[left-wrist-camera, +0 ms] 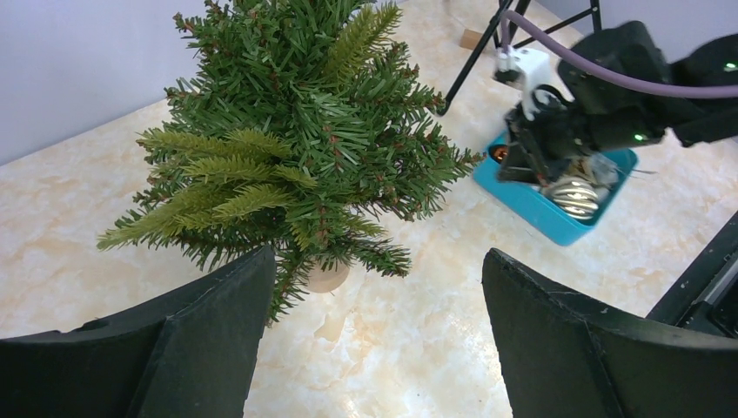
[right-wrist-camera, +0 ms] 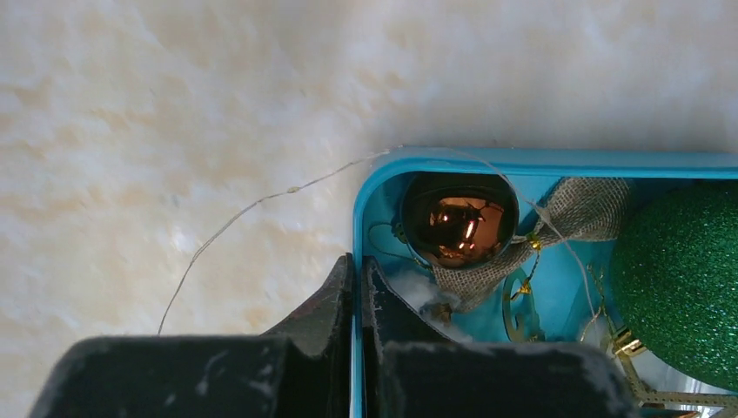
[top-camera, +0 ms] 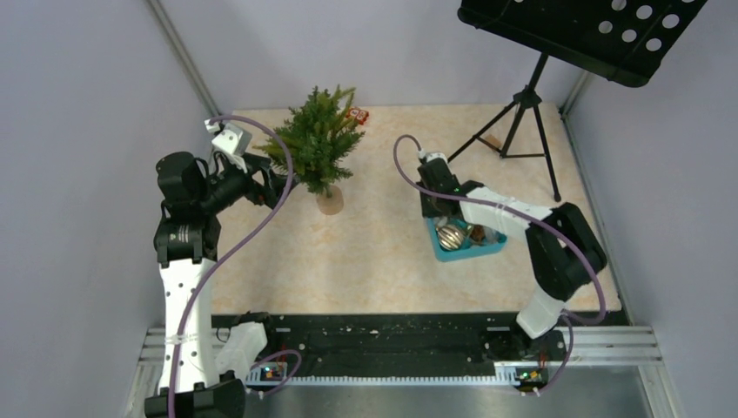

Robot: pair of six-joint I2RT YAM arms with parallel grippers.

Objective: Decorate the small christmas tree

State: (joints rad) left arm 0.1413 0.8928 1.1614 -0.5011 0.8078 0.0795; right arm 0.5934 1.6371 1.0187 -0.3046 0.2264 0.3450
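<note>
Top external: marbled table [top-camera: 383, 261], black music stand [top-camera: 592, 35] at the far right corner. Small christmas tree [top-camera: 318, 144] upright, far side, left of centre. Left gripper [left-wrist-camera: 379, 254] jaws wide, raised beside the tree. Teal tray [right-wrist-camera: 522, 161] right of centre. Right gripper [right-wrist-camera: 357, 261] pinched tight on the tray wall, one finger inside, one outside. In the tray: green glitter ball [right-wrist-camera: 683, 270], copper ball [right-wrist-camera: 459, 219].

Black-and-white arms [top-camera: 184, 296], purple cables [left-wrist-camera: 661, 87], black wedge jaws.
</note>
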